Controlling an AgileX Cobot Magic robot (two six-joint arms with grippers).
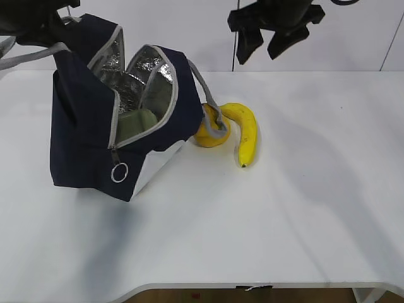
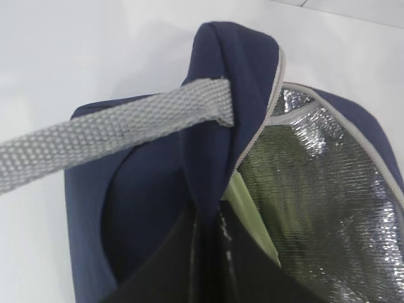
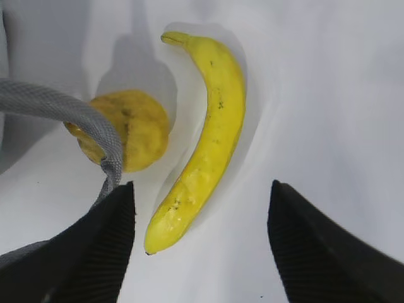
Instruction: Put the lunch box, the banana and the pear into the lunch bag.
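Note:
The navy lunch bag (image 1: 88, 126) stands tilted at the left with its top open and its silver lining showing. The pale green lid of the lunch box (image 1: 136, 123) shows inside it, and also in the left wrist view (image 2: 249, 211). My left gripper (image 2: 208, 221) is shut on the bag's navy rim fabric (image 2: 221, 126) and holds it up at the top left (image 1: 35, 22). The banana (image 1: 246, 132) lies on the table right of the bag. The pear (image 1: 211, 131) sits between them, partly behind a grey strap (image 1: 205, 95). My right gripper (image 1: 274, 31) hangs open above the banana (image 3: 208, 139) and the pear (image 3: 136, 129).
The white table (image 1: 303, 214) stretches right and front of the fruit. The bag's grey zipper ring pull (image 1: 119, 172) hangs on its front. A grey strap (image 3: 82, 117) crosses the pear in the right wrist view; another (image 2: 95, 139) runs left in the left wrist view.

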